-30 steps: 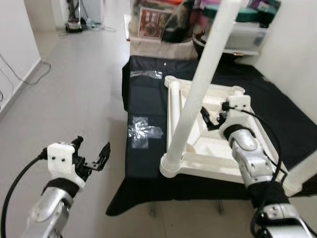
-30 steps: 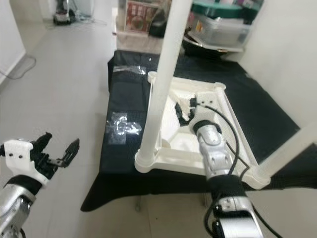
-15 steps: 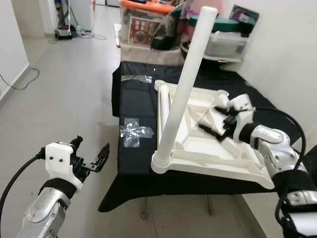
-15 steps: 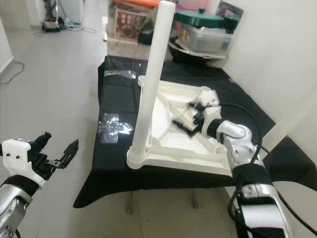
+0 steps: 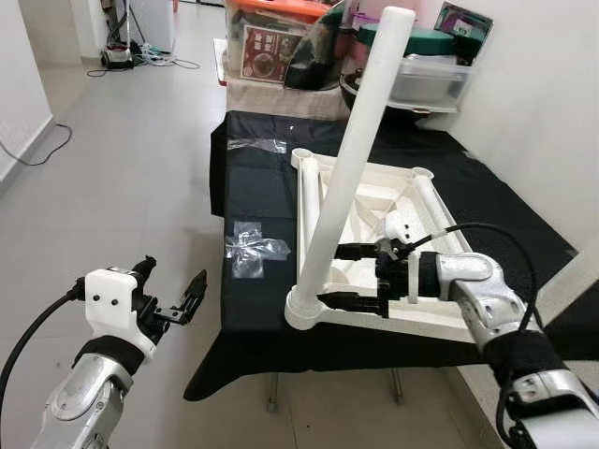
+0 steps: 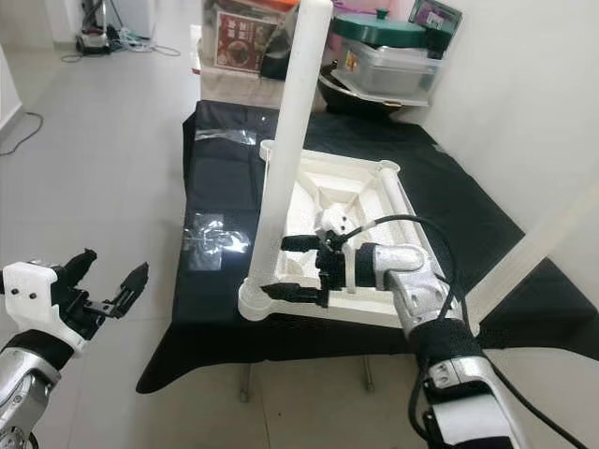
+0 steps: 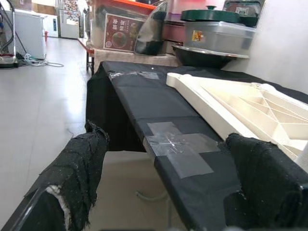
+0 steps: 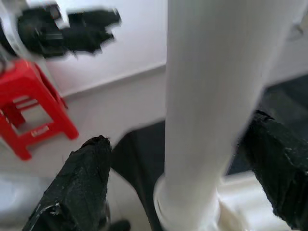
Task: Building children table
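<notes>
Right claw, fingers apart, straddles the white table leg at its three o'clock; left claw hangs open.

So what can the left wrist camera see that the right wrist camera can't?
Left wrist alone: the clear tape patch on the black table cover, the upturned white tabletop lying flat, and storage boxes behind. Right wrist alone: the white table leg between the right tool's open fingers, plus a red stool. Both share the white table and black cloth.
</notes>
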`<state>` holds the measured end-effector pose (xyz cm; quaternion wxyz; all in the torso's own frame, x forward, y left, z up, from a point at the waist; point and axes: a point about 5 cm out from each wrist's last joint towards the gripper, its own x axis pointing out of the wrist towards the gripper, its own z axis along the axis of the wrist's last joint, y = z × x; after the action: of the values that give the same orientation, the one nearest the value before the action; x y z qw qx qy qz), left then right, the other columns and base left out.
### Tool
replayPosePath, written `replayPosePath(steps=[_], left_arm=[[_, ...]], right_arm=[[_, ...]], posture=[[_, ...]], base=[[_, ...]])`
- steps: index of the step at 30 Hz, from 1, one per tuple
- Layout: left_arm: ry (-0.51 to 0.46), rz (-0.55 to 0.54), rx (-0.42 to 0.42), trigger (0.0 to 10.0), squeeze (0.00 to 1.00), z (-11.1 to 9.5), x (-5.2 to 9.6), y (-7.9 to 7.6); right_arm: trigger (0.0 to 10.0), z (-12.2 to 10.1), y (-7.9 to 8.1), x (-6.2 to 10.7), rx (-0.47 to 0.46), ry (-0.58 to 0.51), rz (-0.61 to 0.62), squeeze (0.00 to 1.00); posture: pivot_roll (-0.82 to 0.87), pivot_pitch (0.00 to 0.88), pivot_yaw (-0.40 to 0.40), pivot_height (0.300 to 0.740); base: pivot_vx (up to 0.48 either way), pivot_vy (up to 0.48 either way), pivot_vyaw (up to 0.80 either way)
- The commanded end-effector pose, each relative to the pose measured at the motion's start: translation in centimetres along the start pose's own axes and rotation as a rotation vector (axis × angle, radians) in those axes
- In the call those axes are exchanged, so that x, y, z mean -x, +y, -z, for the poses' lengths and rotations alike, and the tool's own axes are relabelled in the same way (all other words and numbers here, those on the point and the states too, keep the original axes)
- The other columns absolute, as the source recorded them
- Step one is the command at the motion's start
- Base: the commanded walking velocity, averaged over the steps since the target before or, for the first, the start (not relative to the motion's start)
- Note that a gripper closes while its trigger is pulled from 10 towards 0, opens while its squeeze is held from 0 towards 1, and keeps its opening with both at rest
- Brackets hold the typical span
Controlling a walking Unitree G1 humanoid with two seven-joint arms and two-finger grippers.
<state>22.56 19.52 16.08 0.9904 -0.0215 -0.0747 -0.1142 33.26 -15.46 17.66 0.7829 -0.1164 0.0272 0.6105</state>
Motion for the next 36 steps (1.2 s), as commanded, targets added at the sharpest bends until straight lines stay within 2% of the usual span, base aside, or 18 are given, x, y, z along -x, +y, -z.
replayPosePath(steps=[1,7,10,11,13,14,15,16,17,18,20,22,28,31,32,33,34,36], left_arm=[[0.007,0.016,0.003,10.0,0.0,0.2,-0.1,-0.2],[0.005,0.015,0.003,10.0,0.0,0.2,-0.1,-0.2],[0.005,0.015,0.003,10.0,0.0,0.2,-0.1,-0.2],[0.005,0.015,0.004,10.0,0.0,0.2,-0.1,-0.2],[0.005,0.015,0.004,10.0,0.0,0.2,-0.1,-0.2],[0.005,0.016,0.005,10.0,0.0,0.2,-0.1,-0.3],[0.005,0.016,0.005,10.0,0.0,0.2,-0.1,-0.3],[0.004,0.016,0.006,10.0,0.0,0.2,-0.1,-0.3],[0.004,0.016,0.006,10.0,0.0,0.2,-0.1,-0.3],[0.003,0.017,0.007,10.0,0.0,0.2,-0.1,-0.3],[0.003,0.017,0.007,10.0,0.0,0.2,-0.1,-0.3],[0.002,0.019,0.009,10.0,0.0,0.1,-0.2,-0.3],[0.002,0.019,0.009,10.0,0.0,0.1,-0.2,-0.3],[0.002,0.02,0.009,10.0,0.0,0.2,-0.2,-0.3],[0.002,0.019,0.009,10.0,0.0,0.2,-0.2,-0.3],[0.002,0.019,0.009,10.0,0.0,0.2,-0.2,-0.3],[0.002,0.018,0.009,10.0,0.0,0.2,-0.2,-0.3],[0.002,0.018,0.009,10.0,0.0,0.2,-0.2,-0.3]], right_arm=[[10.0,-0.2,0.1,0.0,-0.017,-0.028,-0.021,0.0],[10.0,0.1,1.0,-1.9,-0.065,-0.114,-0.017,0.0],[10.0,0.1,1.0,-1.9,-0.065,-0.114,-0.017,0.0],[5.8,0.3,0.7,-2.7,-0.091,-0.141,0.064,0.0],[5.8,0.3,0.7,-2.7,-0.091,-0.141,0.064,0.0],[0.0,0.9,0.5,-3.2,-0.115,-0.147,0.142,0.0],[0.0,0.9,0.5,-3.2,-0.115,-0.147,0.142,0.0],[0.0,1.7,0.2,-3.6,-0.153,-0.14,0.261,0.0],[0.0,1.7,0.2,-3.6,-0.153,-0.14,0.261,0.0],[0.0,2.4,0.0,-3.8,-0.19,-0.126,0.369,0.0],[0.0,2.4,0.0,-3.8,-0.19,-0.126,0.369,0.0],[0.0,3.2,-0.1,-4.1,-0.23,-0.113,0.478,0.0],[0.0,3.5,0.0,-4.3,-0.241,-0.112,0.513,0.0],[0.0,4.0,-0.1,-4.1,-0.265,-0.096,0.581,0.0],[0.0,4.8,-0.7,-3.4,-0.305,-0.053,0.733,0.0],[0.0,4.8,-0.7,-3.4,-0.305,-0.053,0.733,0.0],[0.0,5.7,-1.6,-1.6,-0.336,0.023,1.0,0.0],[0.0,5.7,-1.6,-1.6,-0.336,0.023,1.0,0.0]], posture=[[0.13,0.0,-0.169,0.74],[0.14,0.0,-0.172,0.74],[0.14,0.0,-0.172,0.74],[0.14,0.0,-0.174,0.74],[0.14,0.0,-0.174,0.74],[0.14,0.0,-0.174,0.74],[0.14,0.0,-0.174,0.74],[0.14,0.0,-0.172,0.74],[0.14,0.0,-0.172,0.74],[0.14,0.0,-0.172,0.74],[0.14,0.0,-0.172,0.74],[0.13,0.0,-0.173,0.74],[0.13,0.0,-0.173,0.74],[0.14,0.0,-0.176,0.74],[0.14,0.0,-0.176,0.74],[0.14,0.0,-0.176,0.74],[0.13,0.0,-0.177,0.74],[0.13,0.0,-0.177,0.74]], base=[[0.0,0.0,0.0],[0.0,0.0,0.0],[0.0,0.0,0.0],[0.0,0.0,0.0],[0.0,0.0,0.0],[0.0,0.0,0.0],[0.0,0.0,0.0],[0.0,0.0,0.0],[0.0,0.0,0.0],[0.0,0.0,0.0],[0.0,0.0,0.0],[0.0,0.0,0.0],[0.0,0.0,0.0],[0.0,0.0,0.0],[0.0,0.0,0.0],[0.0,0.0,0.0],[0.0,0.0,0.0],[0.0,0.0,0.0]])
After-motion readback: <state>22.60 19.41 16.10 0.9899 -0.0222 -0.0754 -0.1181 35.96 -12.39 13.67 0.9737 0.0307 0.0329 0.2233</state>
